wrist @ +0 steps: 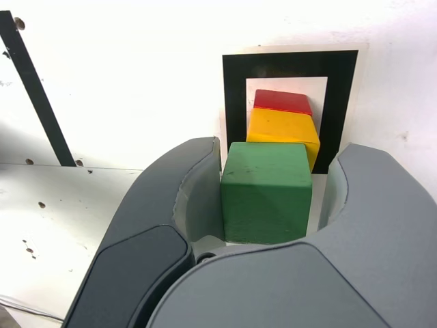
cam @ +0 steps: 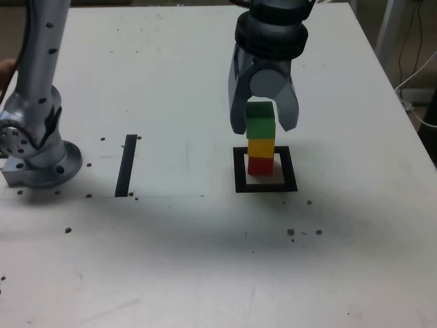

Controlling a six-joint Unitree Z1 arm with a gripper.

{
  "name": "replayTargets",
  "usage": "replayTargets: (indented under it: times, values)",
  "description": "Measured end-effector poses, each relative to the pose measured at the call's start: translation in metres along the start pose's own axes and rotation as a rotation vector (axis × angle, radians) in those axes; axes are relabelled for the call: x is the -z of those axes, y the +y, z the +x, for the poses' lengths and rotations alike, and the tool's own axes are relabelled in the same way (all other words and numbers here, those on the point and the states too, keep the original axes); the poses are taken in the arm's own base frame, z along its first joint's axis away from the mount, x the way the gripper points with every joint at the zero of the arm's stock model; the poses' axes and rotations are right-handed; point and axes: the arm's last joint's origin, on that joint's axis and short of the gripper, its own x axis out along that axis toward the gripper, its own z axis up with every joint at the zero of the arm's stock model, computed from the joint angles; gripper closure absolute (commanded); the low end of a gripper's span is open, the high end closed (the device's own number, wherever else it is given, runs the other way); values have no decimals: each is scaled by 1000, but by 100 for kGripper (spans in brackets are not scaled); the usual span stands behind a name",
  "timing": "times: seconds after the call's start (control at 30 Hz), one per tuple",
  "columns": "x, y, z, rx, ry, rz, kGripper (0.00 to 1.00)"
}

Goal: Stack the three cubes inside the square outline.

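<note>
Red cube point(cam: 259, 166) lowest inside the square outline point(cam: 265, 185), yellow cube point(cam: 261, 147) on it, green cube point(cam: 260, 121) on top, gripper point(cam: 263, 123) straddling the green cube, jaws parted with a small gap on each side, right of the black strip point(cam: 126, 165) in the exterior view.

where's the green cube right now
In the exterior view, the green cube tops the stack, on the yellow cube, between the gripper's fingers.
</note>
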Motion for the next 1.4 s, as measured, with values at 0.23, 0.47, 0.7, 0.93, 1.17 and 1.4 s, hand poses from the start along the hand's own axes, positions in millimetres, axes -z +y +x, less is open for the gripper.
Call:
replayTargets:
  times: [0.23,0.47,0.7,0.93,1.17,1.4]
  values:
    - [-1,1,0,-12,-13,8,6]
    - [5,1,-5,-17,-24,7,1]
    - [13,3,-15,-22,-57,21,1]
    - [19,3,-22,-19,-80,34,1]
    - [27,4,-25,-13,-86,43,1]
    - [52,6,-34,-9,-109,60,1]
